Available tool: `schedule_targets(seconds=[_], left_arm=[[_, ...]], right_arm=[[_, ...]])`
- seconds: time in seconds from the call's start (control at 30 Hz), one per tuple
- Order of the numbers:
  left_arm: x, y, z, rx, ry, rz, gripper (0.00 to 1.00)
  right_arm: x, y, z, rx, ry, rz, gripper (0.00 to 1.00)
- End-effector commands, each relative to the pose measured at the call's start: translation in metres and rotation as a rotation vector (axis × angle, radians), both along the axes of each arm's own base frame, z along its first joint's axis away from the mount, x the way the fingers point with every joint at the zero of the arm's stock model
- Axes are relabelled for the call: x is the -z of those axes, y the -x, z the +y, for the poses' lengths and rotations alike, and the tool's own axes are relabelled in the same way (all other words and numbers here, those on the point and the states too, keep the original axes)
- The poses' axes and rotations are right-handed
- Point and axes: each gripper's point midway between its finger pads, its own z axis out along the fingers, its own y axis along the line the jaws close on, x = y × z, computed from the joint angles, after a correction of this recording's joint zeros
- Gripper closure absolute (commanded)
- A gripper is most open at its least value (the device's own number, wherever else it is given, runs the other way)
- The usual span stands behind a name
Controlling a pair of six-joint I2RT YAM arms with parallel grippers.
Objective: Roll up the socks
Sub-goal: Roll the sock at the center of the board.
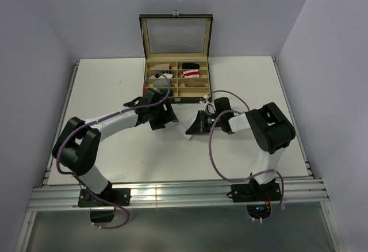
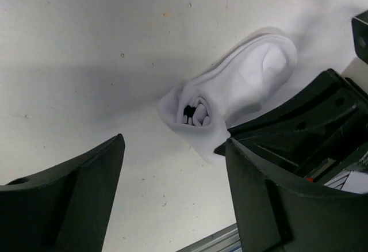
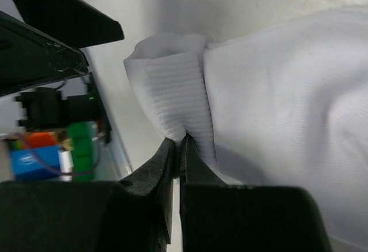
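Observation:
A white sock lies on the white table, its cuff end rolled into a loose coil. My left gripper hovers just short of the coil, open, with nothing between its fingers. My right gripper is shut on the ribbed cuff fold of the white sock. From above, the left gripper and the right gripper face each other mid-table. A red-and-white sock and a tan sock sit in box compartments.
An open compartment box with a glass lid stands at the back centre, close behind both grippers. The right gripper's black body crowds the right side of the left wrist view. Metal rails run along the near table edge.

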Motion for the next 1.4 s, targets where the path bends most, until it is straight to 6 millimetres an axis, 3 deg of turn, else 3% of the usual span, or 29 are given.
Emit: schedule_targets(seconds=[0.0,0.13,0.33,0.57,0.73,0.87,1.2,1.37], left_arm=[[-0.012,-0.001,-0.014,0.018,0.049,-0.044,0.25],[-0.003,-0.001,-0.022,0.038,0.045,-0.03,0.27],[-0.005,-0.01,-0.037,0.067,0.076,-0.06,0.28],[0.001,-0.012,-0.043,0.124,0.039,-0.069,0.33],[0.005,-0.01,-0.039,0.129,0.013,-0.091,0.34],[-0.004,-0.014,-0.033,0.091,0.013,-0.143,0.33],[-0.016,-0.022,-0.038,0.088,0.043,-0.184,0.33],[-0.005,-0.015,-0.039,0.12,0.028,-0.164,0.33]], right_arm=[[0.033,0.04,-0.015,0.029,-0.003,0.288,1.0],[0.044,0.04,-0.02,0.054,-0.008,0.34,1.0],[0.049,0.039,-0.021,0.069,0.005,0.359,1.0],[0.055,0.038,-0.026,0.098,0.023,0.374,1.0],[0.059,0.038,-0.026,0.108,0.022,0.387,1.0],[0.057,0.037,-0.028,0.124,0.026,0.382,1.0],[0.058,0.04,-0.033,0.179,-0.001,0.44,1.0],[0.062,0.038,-0.035,0.202,0.028,0.45,1.0]])
